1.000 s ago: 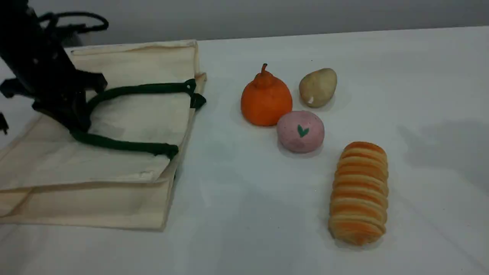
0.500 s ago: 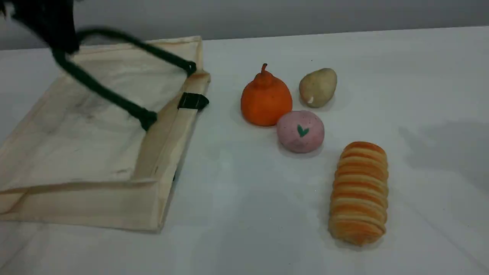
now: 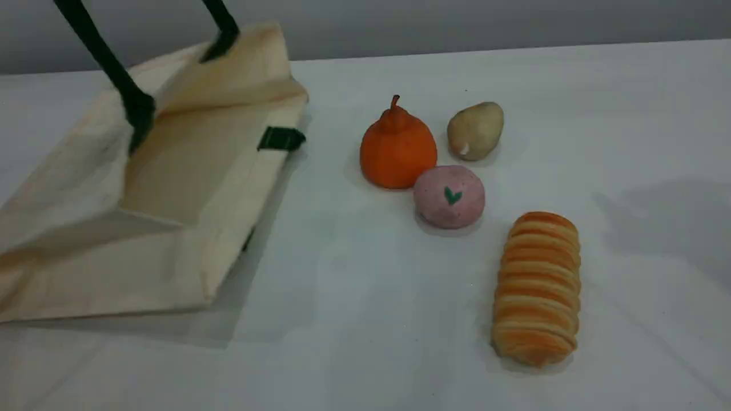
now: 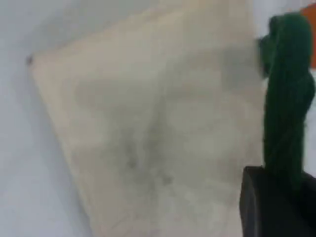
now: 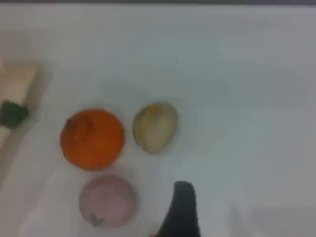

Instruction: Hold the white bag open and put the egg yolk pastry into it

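One dull, floury beige egg yolk pastry [image 3: 475, 131] sits on the table [image 3: 599, 114] beside a glossy orange pear-shaped fruit [image 3: 397, 147]. We see the left gripper [image 4: 276, 207] clenched on the thick green rope handle [image 3: 103, 57] of the cream canvas white bag [image 3: 114, 268], whose mouth gapes. We see the right gripper [image 5: 181, 207] spread wide, grasping nothing, above the table near the pastry.

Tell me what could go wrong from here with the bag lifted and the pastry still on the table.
The left tool holds only the green handle; a slip would probably let the white bag drop shut. The egg yolk pastry sits close to the orange fruit and pink ball, so the open right tool might nudge or grab a neighbour.
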Robot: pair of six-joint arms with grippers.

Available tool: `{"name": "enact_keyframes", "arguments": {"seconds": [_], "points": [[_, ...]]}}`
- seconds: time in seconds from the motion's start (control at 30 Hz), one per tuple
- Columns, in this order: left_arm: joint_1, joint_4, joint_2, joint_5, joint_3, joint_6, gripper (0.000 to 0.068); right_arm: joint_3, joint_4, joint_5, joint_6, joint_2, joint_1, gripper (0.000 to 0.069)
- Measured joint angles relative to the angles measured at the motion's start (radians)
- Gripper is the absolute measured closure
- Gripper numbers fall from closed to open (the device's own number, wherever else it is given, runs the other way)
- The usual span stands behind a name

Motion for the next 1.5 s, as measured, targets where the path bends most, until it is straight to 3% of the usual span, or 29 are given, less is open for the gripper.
{"name": "enact_keyframes", "arguments": {"seconds": [0.23,0.43,0.73,1.0,1.2,1.5], "points": [[0.000,-0.089,-0.103,0.000,0.001,0.136,0.0584,0.000,0.017,0.010,-0.031,0.072,0.000,0.0107],[0.000,-0.202,-0.172,0.000,0.005,0.235,0.0584,0.000,0.137,-0.015,-0.162,0.133,0.010,0.0107],[-0.048,-0.202,-0.220,-0.003,0.006,0.274,0.0584,0.000,0.358,-0.020,-0.406,0.218,0.020,0.0107],[-0.048,-0.193,-0.218,-0.004,0.007,0.273,0.0584,0.000,0.555,-0.064,-0.632,0.307,0.103,0.0107],[-0.048,-0.200,-0.218,-0.005,0.007,0.266,0.0584,-0.026,0.593,-0.157,-0.707,0.420,0.153,0.0107],[-0.048,-0.203,-0.218,-0.005,0.007,0.265,0.0584,-0.181,0.613,-0.142,-0.703,0.614,0.182,0.0107]]}}
